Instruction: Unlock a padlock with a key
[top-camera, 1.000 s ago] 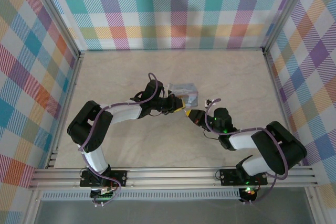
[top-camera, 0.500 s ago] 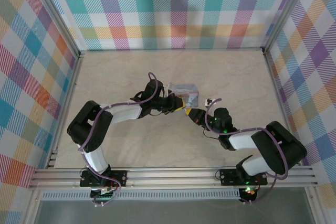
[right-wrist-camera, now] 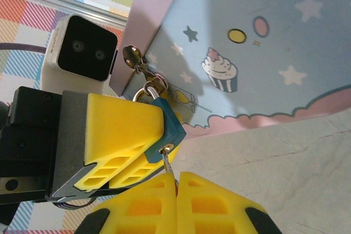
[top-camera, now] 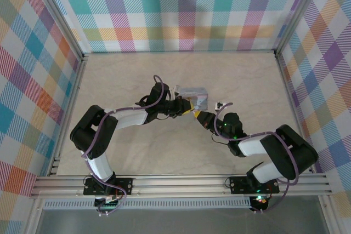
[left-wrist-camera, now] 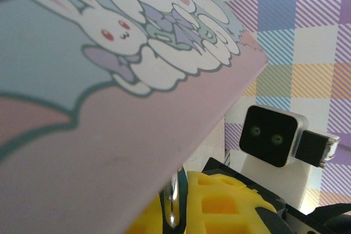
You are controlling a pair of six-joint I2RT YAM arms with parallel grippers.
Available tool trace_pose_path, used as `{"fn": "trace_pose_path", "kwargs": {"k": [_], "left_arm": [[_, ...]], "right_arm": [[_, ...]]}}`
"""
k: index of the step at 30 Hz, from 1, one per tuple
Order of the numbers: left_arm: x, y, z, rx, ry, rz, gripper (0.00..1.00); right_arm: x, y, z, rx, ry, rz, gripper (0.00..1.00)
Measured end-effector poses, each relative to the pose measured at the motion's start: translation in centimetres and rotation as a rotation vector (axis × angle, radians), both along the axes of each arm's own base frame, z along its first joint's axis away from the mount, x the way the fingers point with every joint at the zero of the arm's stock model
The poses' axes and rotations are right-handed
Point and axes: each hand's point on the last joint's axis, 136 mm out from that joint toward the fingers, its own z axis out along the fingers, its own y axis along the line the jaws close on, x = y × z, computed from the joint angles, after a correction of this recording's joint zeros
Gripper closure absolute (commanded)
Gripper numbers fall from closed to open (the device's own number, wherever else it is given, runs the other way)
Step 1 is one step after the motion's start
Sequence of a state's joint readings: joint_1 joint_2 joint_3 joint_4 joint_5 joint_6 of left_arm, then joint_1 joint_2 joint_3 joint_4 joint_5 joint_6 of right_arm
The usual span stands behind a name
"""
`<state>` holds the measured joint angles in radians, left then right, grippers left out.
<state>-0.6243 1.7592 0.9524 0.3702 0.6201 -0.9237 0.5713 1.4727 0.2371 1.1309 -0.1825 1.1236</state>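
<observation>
There is one pale blue rectangular cartoon-printed tin (top-camera: 194,96), one tiny dark bluish padlock (right-wrist-camera: 171,126), one thin metal key (right-wrist-camera: 168,164), and two pairs of yellow fingers (right-wrist-camera: 118,127).

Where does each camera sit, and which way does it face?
Top external: above, behind the arms, looking down at the table; both arms, left gripper and right gripper close together by the tin.
Left wrist: faces the tin's picture side; its own yellow finger below.
Right wrist: faces the padlock in the left gripper; own fingers pinch the key.
Shared: each wrist view shows the other wrist's camera.
</observation>
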Motion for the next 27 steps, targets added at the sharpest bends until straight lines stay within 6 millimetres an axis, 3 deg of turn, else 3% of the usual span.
{"fn": "trace_pose_path", "kwargs": {"k": [9,27], "left_arm": [[0.6,0.7,-0.2,0.003,0.003,0.023,1.00],[1.4,1.0,0.6,-0.042,-0.037,0.048,1.00]], "right_arm": [[0.8,1.1,-0.4,0.105,0.049,-0.013,1.00],[2.0,1.0,0.3,0.219,0.142,-0.048,1.00]]}}
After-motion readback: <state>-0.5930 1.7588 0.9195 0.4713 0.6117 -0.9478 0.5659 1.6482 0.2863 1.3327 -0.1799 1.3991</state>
